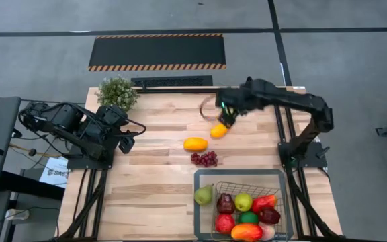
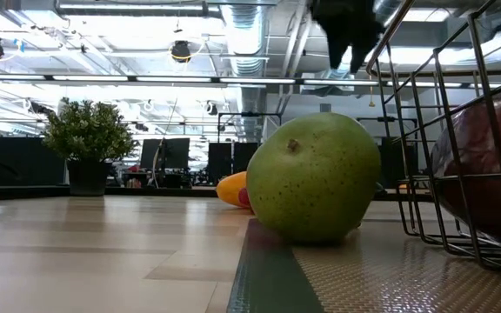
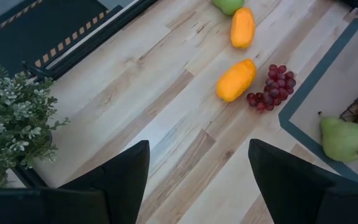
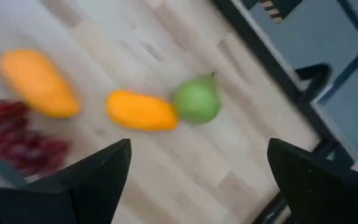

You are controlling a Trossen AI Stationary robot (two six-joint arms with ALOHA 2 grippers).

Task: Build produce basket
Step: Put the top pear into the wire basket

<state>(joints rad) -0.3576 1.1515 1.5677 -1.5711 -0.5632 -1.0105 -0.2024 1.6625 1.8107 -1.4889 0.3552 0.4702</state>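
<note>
Green pear (image 2: 313, 177) beside basket (image 1: 205, 176) (red, green, orange produce (image 1: 246, 212) inside).

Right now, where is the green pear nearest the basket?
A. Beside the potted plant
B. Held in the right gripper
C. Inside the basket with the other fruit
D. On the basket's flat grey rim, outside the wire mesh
D: in the high view the pear sits on the flat rim of the basket outside the mesh, and the low view shows it beside the wire wall.
</note>
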